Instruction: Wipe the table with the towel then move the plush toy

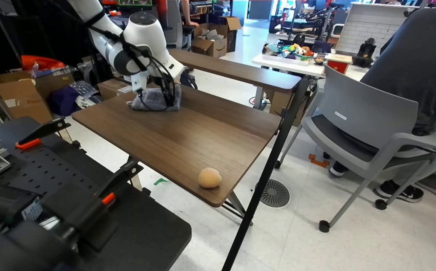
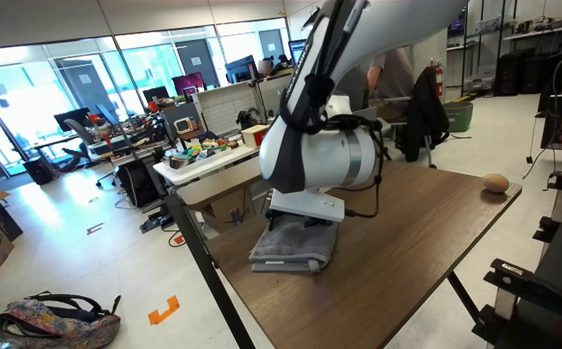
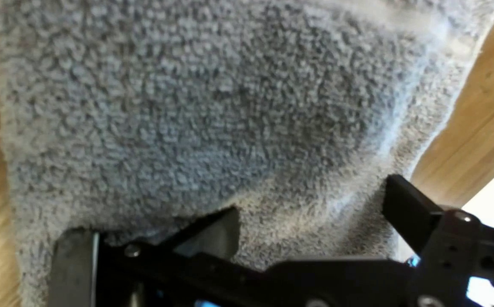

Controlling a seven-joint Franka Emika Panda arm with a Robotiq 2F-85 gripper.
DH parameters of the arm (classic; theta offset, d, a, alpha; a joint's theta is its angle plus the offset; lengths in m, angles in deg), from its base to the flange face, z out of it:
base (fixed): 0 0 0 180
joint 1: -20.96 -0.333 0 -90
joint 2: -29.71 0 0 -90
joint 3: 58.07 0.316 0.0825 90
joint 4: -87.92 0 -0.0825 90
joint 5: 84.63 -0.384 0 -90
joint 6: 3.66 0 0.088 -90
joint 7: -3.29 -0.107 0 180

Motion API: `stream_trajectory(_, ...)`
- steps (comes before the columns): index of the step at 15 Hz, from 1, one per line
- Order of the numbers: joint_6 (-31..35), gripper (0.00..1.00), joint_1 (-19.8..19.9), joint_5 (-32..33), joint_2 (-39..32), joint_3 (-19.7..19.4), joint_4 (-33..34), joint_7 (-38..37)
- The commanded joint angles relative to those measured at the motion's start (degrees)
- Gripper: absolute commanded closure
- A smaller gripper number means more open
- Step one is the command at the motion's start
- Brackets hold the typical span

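Observation:
The grey towel lies folded on the far part of the brown table (image 1: 202,131) in an exterior view (image 1: 154,99). The folded towel also shows below the arm in an exterior view (image 2: 290,247) and fills most of the wrist view (image 3: 212,106). My gripper (image 3: 313,194) is down at the towel. Its two black fingers stand wide apart, with cloth between them and the fingertips against the cloth. In an exterior view the gripper (image 2: 291,224) is partly hidden by the wrist. The small round tan plush toy (image 1: 209,178) rests near a table corner, well away from the gripper; both exterior views show it (image 2: 495,183).
A narrower raised shelf board (image 1: 236,69) runs along one side of the table. A black angled leg (image 1: 266,169) stands at the table's end. A black bench (image 1: 135,226) with clamps (image 1: 122,177) sits alongside. A grey chair (image 1: 368,109) holds a seated person.

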Motion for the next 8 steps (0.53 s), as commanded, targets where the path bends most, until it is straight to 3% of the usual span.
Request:
stream_trajectory(1, -5.0, 0.0, 2.8, 2.5, 3.5, -2.6, -8.8, 0.2)
stream_trajectory(8, -18.0, 0.0, 5.5, 14.0, 19.7, -7.9, -21.9, 7.2)
